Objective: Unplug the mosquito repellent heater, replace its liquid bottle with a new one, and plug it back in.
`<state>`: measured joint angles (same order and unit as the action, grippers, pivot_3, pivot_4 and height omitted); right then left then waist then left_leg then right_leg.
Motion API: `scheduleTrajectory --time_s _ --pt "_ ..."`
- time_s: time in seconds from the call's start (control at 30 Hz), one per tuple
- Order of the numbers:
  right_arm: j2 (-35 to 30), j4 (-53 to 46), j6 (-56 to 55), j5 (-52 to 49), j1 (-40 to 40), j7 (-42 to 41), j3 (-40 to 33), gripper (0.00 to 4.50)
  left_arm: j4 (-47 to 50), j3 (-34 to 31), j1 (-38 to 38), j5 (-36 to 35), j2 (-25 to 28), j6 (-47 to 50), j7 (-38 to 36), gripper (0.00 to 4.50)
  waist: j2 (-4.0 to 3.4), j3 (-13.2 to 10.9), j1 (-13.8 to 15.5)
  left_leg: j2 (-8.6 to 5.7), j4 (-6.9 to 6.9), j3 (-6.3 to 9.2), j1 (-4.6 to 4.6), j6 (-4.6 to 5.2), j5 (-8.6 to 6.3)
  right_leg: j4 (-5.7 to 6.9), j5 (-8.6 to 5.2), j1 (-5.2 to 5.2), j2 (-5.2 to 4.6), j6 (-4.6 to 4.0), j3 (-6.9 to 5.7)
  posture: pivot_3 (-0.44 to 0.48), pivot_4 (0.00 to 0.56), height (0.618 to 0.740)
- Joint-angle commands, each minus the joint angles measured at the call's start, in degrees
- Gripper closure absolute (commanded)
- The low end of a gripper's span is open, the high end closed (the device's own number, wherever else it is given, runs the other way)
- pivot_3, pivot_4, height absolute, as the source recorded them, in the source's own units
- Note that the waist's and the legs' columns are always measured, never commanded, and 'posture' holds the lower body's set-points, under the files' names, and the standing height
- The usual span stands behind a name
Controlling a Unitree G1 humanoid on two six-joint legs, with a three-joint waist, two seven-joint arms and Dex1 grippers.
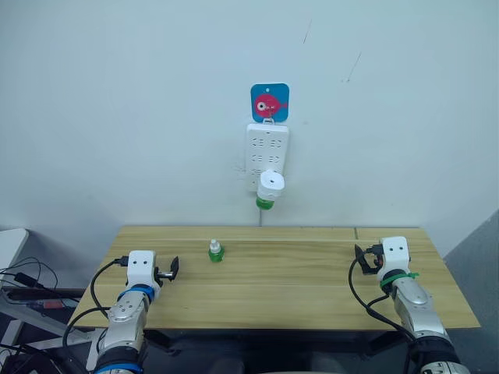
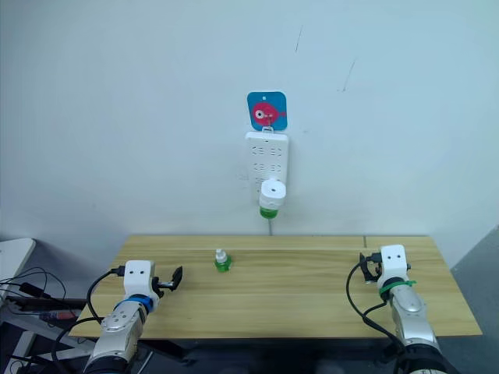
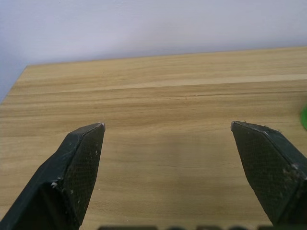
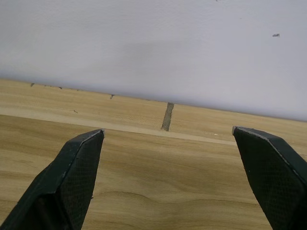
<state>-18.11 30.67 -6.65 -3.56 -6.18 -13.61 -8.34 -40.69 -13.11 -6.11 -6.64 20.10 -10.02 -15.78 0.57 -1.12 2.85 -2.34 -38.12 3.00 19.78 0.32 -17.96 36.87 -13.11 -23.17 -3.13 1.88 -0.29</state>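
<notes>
The mosquito repellent heater (image 1: 270, 187) hangs plugged into the foot of the power strip (image 1: 267, 149) on the wall, its long axis vertical, green bottle end down — well above and ahead of both sets of jaws. Roughly midway between the arms, it seems marginally nearer the right gripper (image 1: 360, 259). The spare bottle (image 1: 215, 251) stands on the table (image 1: 296, 292), nearer the left gripper (image 1: 170, 269). Both jaws are spread wide, empty.

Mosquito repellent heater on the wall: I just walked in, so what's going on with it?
Nothing is being handled yet. The mosquito repellent heater sits plugged into the power strip on the wall, its green bottle attached. A spare liquid bottle stands upright on the wooden table. The left gripper and right gripper are both open and empty above the table.
</notes>
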Motion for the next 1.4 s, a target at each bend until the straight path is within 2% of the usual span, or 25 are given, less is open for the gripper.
scheduleTrajectory --time_s 0.03,0.43,0.6,0.7,0.83,0.93,1.03,1.13,1.23,1.4 --pt "-0.28 -1.74 -0.50 -0.66 -1.38 0.37 -0.97 0.02 1.59 -0.14 -0.37 0.20 0.83 -0.04 0.34 0.00 0.00 -0.04 0.00 0.00 0.00 0.00 0.00 0.00 0.00 0.00 0.00 0.00 0.00 0.00 0.00 0.114 0.048 0.740" --pt "-0.07 -3.79 0.30 -0.62 -0.58 0.11 -0.54 0.02 2.22 -0.63 -1.20 -0.49 -0.10 0.21 0.76 0.00 -0.01 -0.51 -0.05 0.00 0.00 -0.01 0.00 0.00 0.00 0.00 -0.05 0.00 0.00 -0.01 0.01 0.096 0.065 0.740" --pt "0.10 -6.31 1.02 -0.64 0.63 0.02 -0.43 0.02 7.65 -1.21 1.35 -2.11 0.82 2.19 -1.72 0.00 0.03 -1.30 -0.25 0.03 0.00 0.00 0.01 0.00 0.00 0.02 -0.18 0.00 -0.04 -0.09 0.02 0.081 0.079 0.740" --pt "0.19 -10.45 2.36 -1.07 2.10 -0.81 -0.13 0.02 14.24 -1.61 4.01 -4.49 2.10 4.78 -5.61 0.00 0.00 -1.84 -0.73 0.07 0.02 0.01 0.04 0.00 0.00 0.01 -0.20 -0.02 -0.13 -0.10 0.07 0.074 0.100 0.740" --pt "-0.73 -24.73 8.75 -5.92 5.71 -6.88 0.88 0.02 29.11 -3.44 7.92 -10.67 7.02 11.29 -12.91 0.00 -0.01 -3.69 -1.40 0.14 0.02 0.07 0.09 -0.01 0.00 0.05 -0.28 -0.04 -0.17 -0.19 0.03 0.062 0.130 0.740" --pt "-3.40 -38.83 17.13 -13.78 8.20 -13.10 0.61 0.02 42.40 -5.28 7.54 -19.02 12.20 20.62 -18.01 0.00 -0.07 -5.24 -1.43 0.17 -0.01 0.14 0.10 -0.01 0.01 0.06 -0.29 -0.02 -0.18 -0.20 -0.07 0.063 0.162 0.740" --pt "-7.57 -51.52 26.62 -20.19 7.25 -15.98 0.89 0.02 48.90 -5.06 3.78 -24.55 16.52 27.91 -21.56 0.00 -0.19 -6.83 -1.43 0.16 -0.08 0.21 0.17 -0.02 0.02 0.06 -0.30 -0.02 -0.19 -0.20 -0.14 0.056 0.181 0.740" --pt "-10.14 -58.87 34.71 -25.09 3.27 -15.91 1.38 0.00 50.41 -3.39 -0.86 -25.79 18.31 31.64 -23.21 0.59 -0.19 -7.63 -1.68 0.13 -0.07 0.22 0.17 -0.03 0.02 0.07 -0.30 -0.03 -0.12 -0.18 -0.21 0.050 0.183 0.740" --pt "-10.77 -64.19 43.26 -30.91 -6.05 -14.62 3.55 0.00 48.18 0.75 -9.14 -25.79 18.12 35.41 -24.96 1.52 0.15 -8.41 -2.21 0.15 -0.01 0.25 0.15 -0.04 0.03 0.08 -0.31 -0.04 -0.09 -0.17 -0.25 0.030 0.189 0.740" --pt "-9.10 -67.04 51.33 -36.28 -16.64 -11.95 6.06 0.00 41.94 5.98 -19.00 -22.74 16.18 34.78 -27.80 1.52 0.46 -8.85 -2.96 0.16 0.00 0.42 0.27 -0.16 0.09 0.07 -0.30 -0.13 -0.07 -0.17 -0.33 0.004 0.190 0.740"
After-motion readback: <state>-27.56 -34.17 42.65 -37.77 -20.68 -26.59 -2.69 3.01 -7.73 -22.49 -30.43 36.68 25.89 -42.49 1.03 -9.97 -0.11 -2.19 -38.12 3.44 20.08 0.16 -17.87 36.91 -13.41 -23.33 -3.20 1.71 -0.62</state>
